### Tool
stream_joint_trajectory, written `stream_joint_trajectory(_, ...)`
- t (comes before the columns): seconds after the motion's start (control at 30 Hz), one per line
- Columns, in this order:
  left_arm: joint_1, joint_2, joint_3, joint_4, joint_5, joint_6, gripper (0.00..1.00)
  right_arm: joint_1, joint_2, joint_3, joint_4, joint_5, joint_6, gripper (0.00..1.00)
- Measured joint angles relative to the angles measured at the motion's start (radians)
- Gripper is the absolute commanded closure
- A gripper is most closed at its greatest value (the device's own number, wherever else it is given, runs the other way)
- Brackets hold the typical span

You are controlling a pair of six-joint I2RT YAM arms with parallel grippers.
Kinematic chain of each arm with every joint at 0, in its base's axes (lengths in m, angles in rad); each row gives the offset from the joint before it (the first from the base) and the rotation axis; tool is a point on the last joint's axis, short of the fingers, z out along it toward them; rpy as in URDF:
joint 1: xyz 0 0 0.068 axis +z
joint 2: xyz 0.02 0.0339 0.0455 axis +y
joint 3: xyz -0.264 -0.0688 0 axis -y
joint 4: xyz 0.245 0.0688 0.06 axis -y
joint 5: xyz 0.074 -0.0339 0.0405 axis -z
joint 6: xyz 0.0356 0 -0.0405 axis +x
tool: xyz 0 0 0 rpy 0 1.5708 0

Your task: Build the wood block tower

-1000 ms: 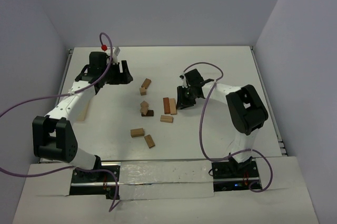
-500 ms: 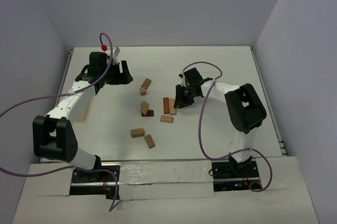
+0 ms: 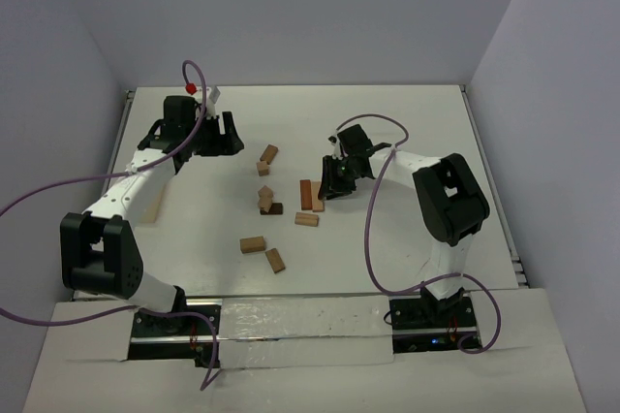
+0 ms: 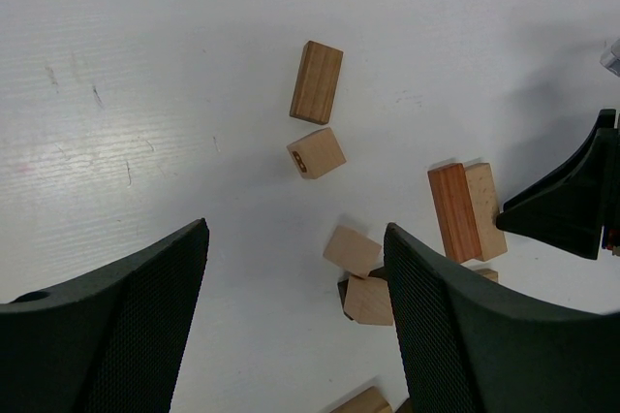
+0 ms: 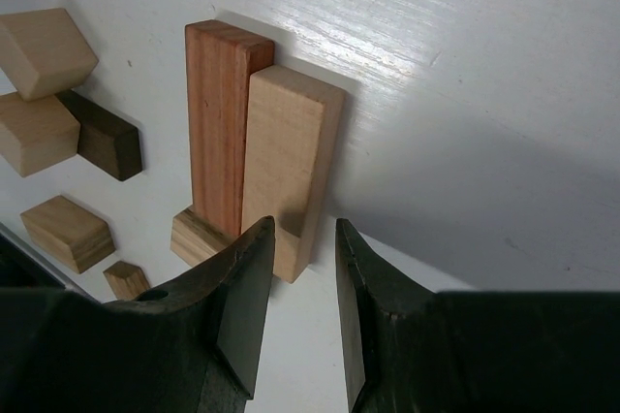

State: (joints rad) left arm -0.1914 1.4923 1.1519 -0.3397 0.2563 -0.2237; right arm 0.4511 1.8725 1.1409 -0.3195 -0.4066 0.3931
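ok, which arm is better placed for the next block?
Right, probably: the right fingers sit at the end of the tan block beside the reddish-brown block. The left fingers hover open, farther off.

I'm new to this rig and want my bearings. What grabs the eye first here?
Wood blocks lie scattered in the middle, a small crooked tower of tan pieces on a dark one among them. The right end effector, open, is right beside a reddish block and a tan block lying side by side; the left end effector hangs open, far left.

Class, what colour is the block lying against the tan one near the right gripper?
Reddish-brown block, clearest in right wrist view.
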Motion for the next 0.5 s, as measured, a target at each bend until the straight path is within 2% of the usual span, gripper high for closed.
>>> stream_joint_trajectory(0.5, 0.012, 0.016, 0.0, 0.0, 0.011, -0.001, 0.22, 0.009, 0.036, 0.035, -0.002, 0.009, 0.018, 0.61)
